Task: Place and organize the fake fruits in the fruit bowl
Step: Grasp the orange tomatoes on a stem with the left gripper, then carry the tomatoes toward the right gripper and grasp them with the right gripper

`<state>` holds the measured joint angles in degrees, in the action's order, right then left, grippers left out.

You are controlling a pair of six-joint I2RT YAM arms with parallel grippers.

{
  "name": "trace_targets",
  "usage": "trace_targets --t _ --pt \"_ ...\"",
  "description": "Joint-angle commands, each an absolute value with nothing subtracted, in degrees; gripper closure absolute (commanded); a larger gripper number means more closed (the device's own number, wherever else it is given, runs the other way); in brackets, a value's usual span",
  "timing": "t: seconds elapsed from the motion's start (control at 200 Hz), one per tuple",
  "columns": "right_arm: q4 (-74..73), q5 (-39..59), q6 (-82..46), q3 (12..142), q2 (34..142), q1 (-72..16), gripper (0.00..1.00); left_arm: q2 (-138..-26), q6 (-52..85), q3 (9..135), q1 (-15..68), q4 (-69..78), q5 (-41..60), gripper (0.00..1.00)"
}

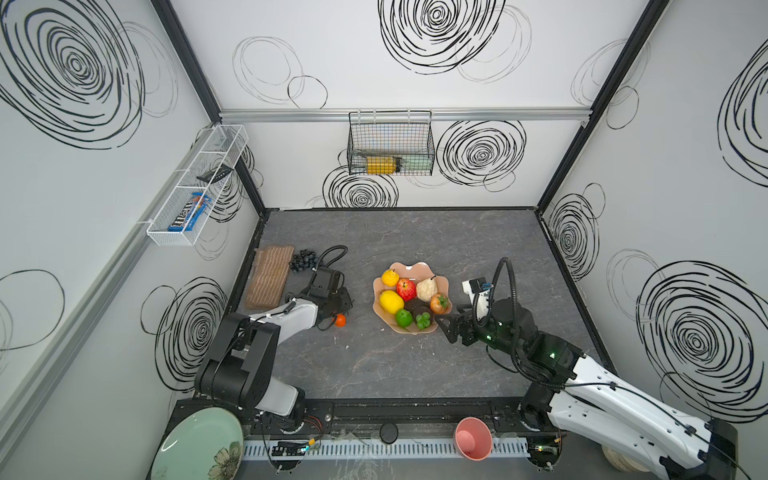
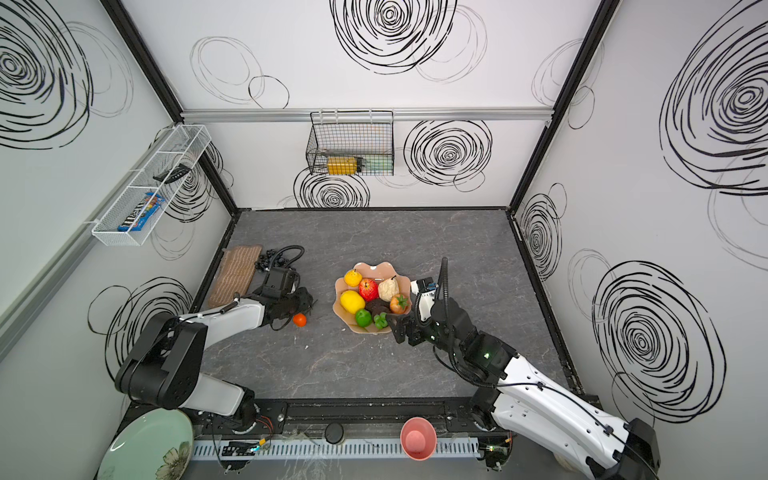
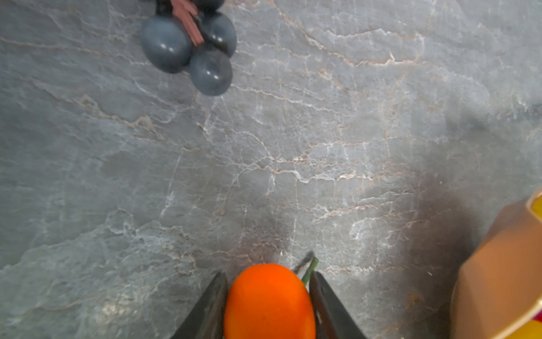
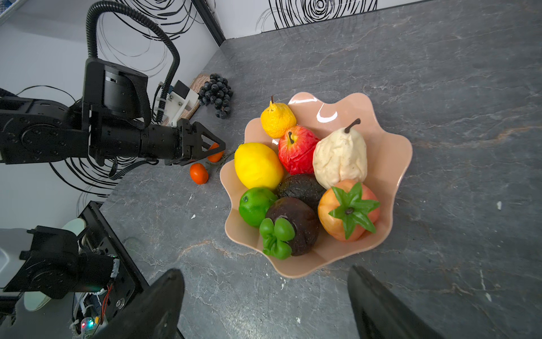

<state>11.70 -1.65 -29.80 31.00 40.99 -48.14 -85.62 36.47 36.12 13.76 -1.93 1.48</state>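
One small orange plastic fruit (image 3: 268, 305) is sitting gripped in your left pincer (image 3: 268, 274), near the peach-pink scalloped bowl (image 3: 498, 278); your right pincer (image 4: 265, 273) is hanging open. Pick step; next is probably calling for lifting over the rim.

The left arm (image 1: 295, 316) and right arm (image 1: 623, 411) share one build: glossy white shell links joined by matte black cylindrical joints. Small dark screws dot the right arm's shell. A ribbed black hose (image 1: 510, 291) arches over each wrist, and thin black cables (image 1: 598, 384) run along the shells. Green lights (image 1: 552, 354) glow on the right arm. The left pincer (image 4: 218, 148) has black triangular open-frame fingers; the right pincer (image 4: 265, 271) is black too.
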Motion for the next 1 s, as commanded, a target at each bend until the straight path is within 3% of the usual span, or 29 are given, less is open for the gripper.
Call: trace_targets --t 0.0,0.22,0.455,0.745,0.991 --pt "10.6 -1.3 -30.5 30.8 40.5 -47.9 0.08 -84.9 36.7 35.8 13.4 0.0 1.7 0.57" --pt "10.4 -0.4 -31.6 31.0 40.4 -47.9 0.08 -79.6 38.4 32.4 14.1 3.0 2.3 0.58" --pt "6.6 3.0 -34.6 30.4 41.0 -48.0 0.09 -65.8 42.1 24.3 15.2 9.3 5.8 0.61" --pt "-2.6 8.6 -36.4 29.5 46.3 -49.5 0.14 -48.7 41.7 21.4 22.0 10.5 5.7 0.62" --pt "-10.8 8.3 -29.5 29.6 49.7 -54.2 0.17 -39.6 41.2 23.1 28.5 11.3 7.4 0.62"
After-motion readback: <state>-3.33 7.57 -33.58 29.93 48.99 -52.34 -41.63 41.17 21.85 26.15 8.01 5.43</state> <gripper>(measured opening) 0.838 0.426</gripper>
